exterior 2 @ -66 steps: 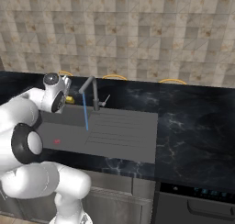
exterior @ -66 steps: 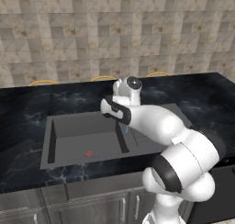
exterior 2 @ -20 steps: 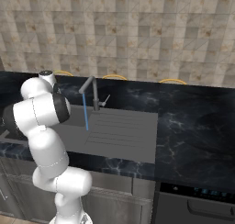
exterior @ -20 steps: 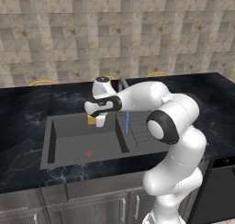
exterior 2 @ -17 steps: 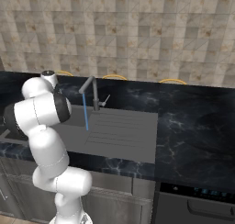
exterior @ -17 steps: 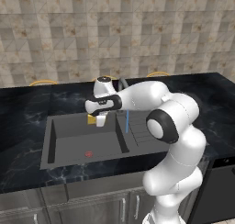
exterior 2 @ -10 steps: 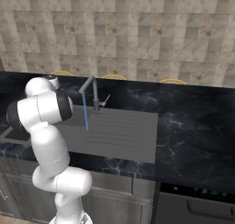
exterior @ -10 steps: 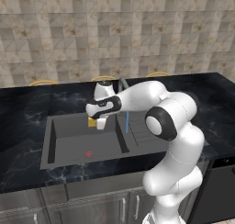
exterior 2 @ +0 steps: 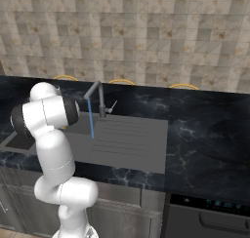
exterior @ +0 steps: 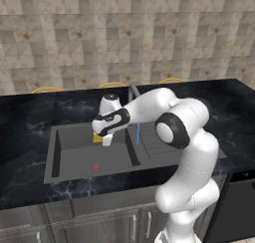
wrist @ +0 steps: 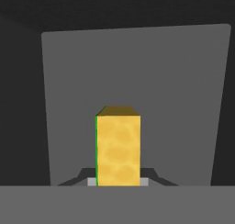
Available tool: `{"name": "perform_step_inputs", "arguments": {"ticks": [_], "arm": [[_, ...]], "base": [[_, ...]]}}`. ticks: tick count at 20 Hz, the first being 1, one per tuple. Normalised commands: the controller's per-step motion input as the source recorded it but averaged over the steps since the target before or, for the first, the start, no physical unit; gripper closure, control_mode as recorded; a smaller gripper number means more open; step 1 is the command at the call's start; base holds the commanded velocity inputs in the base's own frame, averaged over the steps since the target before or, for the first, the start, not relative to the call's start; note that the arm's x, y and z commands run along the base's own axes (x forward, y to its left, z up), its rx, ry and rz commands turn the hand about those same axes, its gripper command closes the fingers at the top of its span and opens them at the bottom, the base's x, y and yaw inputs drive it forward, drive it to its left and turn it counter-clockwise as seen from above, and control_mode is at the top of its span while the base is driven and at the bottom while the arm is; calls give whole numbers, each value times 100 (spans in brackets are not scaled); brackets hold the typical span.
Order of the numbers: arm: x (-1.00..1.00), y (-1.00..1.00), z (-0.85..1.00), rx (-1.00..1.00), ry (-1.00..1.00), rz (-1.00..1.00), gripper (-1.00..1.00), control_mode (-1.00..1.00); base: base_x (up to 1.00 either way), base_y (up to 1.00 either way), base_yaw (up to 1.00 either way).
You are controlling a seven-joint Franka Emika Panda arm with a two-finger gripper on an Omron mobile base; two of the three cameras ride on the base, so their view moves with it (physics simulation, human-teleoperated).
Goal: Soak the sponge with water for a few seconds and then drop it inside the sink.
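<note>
While I've got the hand cam up, the sponge (wrist: 118,147) looks like a mottled yellow block with a thin bright green strip down one edge, so the green face is turned to the side. It lies level, long axis running across the way the gripper (wrist: 118,182) points. The jaws are pinching it, one on each side.

From the left base cam the gripper (exterior: 102,137) hangs over the sink (exterior: 69,160), near the back wall of the basin, and I can just make out a bit of yellow sponge (exterior: 97,137) tucked under the hand. It's held up off the floor, not lying in the basin.

The sink itself is a dark grey rectangular basin. The one thing on its floor is a small red spot (exterior: 96,167), closer to the front wall than the sponge is.

The water (exterior: 138,134) is a thin light-blue stream coming down just beside the basin's right wall. The sponge is to the left of the stream and apart from it, not under it. From the right base cam the water (exterior 2: 91,119) drops from the tap (exterior 2: 97,99) spout.
</note>
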Motion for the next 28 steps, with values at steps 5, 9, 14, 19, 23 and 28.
{"name": "perform_step_inputs", "arguments": {"ticks": [5,9,14,19,23,28], "arm": [[2,7,-14,-2,0,0,100,-100],[0,1,-15,-3,0,0,100,-100],[0,0,-25,-1,0,0,100,-100],[0,0,-31,0,0,0,100,-100],[0,5,-39,0,0,0,100,-100],[0,23,-23,-3,0,-1,100,-100]], "base": [[0,0,0],[0,0,0],[0,0,0],[0,0,0],[0,0,0],[0,0,0]]}}
